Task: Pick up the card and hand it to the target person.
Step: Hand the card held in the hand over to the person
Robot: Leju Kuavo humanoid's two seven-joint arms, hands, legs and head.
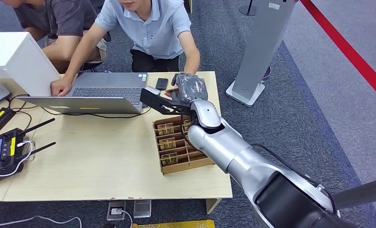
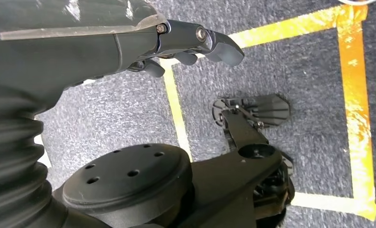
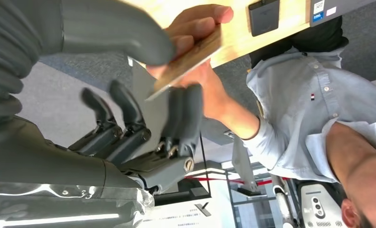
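My right hand (image 1: 190, 89) is stretched over the far edge of the table toward the person in the light blue shirt (image 1: 153, 28). In the right wrist view it (image 3: 143, 114) is open, with a thin tan card (image 3: 195, 56) between thumb and fingers (image 3: 182, 111). The person's hand (image 3: 200, 23) grips the same card from the other side. My left hand (image 2: 186, 42) hangs beside my body over the carpet, its fingers loosely apart and holding nothing.
A wooden compartment box (image 1: 163, 166) with small clear glass-like items stands under my right forearm. An open laptop (image 1: 96, 90), a black phone (image 1: 161, 83), a white box (image 1: 15, 59) and a black router (image 1: 5, 152) lie to the left. A second person (image 1: 58, 23) sits behind.
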